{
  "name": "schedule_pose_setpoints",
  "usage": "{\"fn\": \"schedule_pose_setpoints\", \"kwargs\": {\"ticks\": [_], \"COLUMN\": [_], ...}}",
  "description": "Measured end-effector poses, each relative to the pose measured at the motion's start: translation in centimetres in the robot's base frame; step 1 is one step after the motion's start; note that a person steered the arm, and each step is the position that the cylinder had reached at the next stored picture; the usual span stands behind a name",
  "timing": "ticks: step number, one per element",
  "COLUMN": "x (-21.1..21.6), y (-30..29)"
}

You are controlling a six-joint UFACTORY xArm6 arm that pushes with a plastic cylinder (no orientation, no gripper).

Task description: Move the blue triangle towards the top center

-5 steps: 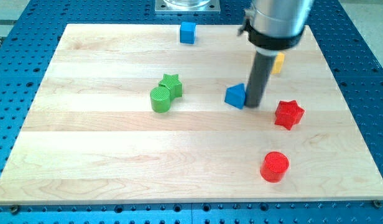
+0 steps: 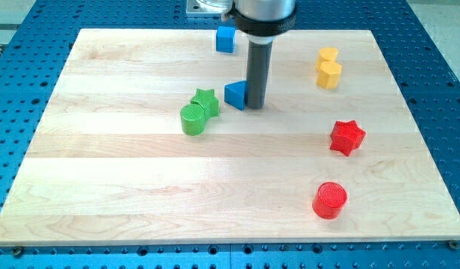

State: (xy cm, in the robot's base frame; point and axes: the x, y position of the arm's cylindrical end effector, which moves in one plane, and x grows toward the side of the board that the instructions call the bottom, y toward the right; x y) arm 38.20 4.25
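A pale wooden board [image 2: 140, 187] lies on a blue perforated table [image 2: 439, 45]. My rod carries no jaws, so nothing is clenched or released. My tip [image 2: 255, 106] touches the right side of the blue triangle [image 2: 234, 95], which sits above board centre, just right of the green star [image 2: 205, 100] and green cylinder [image 2: 192, 119]. A blue cube [image 2: 225, 39] sits at top centre. Right side: yellow blocks [image 2: 328, 68], red star [image 2: 346, 137], red cylinder [image 2: 329, 200].
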Motion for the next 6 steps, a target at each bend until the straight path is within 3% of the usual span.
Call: {"fn": "schedule_pose_setpoints", "kwargs": {"ticks": [1,4,6], "x": [3.5,-5.2,-7.5], "y": [1.9,-6.7,-9.9]}}
